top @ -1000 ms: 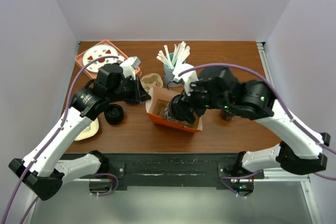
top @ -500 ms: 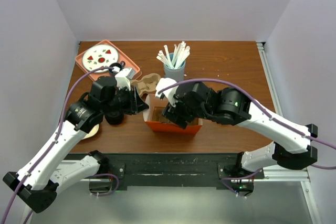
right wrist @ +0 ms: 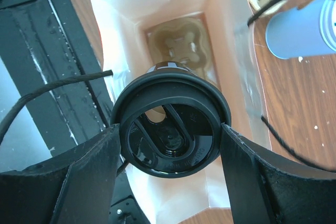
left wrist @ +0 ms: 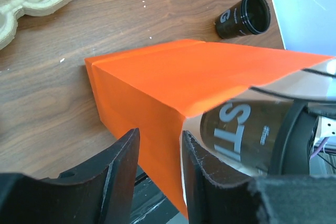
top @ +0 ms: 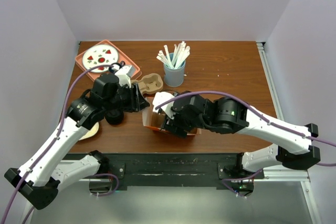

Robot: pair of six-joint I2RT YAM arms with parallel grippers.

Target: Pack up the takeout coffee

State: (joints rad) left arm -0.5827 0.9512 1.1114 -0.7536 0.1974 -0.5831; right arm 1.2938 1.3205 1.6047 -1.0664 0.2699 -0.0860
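Note:
An orange paper bag (top: 156, 121) stands open at the table's near middle. My left gripper (top: 143, 102) is closing on its left wall; in the left wrist view the orange bag (left wrist: 157, 82) passes between my fingers (left wrist: 121, 171). My right gripper (right wrist: 170, 135) is shut on a dark coffee cup with a black lid (right wrist: 170, 129) and holds it tilted in the bag's mouth. A cardboard carrier (right wrist: 178, 45) lies at the bottom of the white-lined bag. The cup's lettered side (left wrist: 247, 135) shows in the left wrist view. In the top view my right gripper (top: 176, 121) hides the cup.
A blue cup of stirrers (top: 174, 72) and a spare cardboard carrier (top: 149, 83) stand behind the bag. An orange tray with a plate (top: 105, 57) is at the back left. A black cup (top: 114, 115) sits left of the bag; another is on its right (left wrist: 244, 15).
My right gripper has carried the cup left and toward the near edge, into the bag's mouth. The bag has shifted nearer and stood more upright, my left gripper still on its wall.

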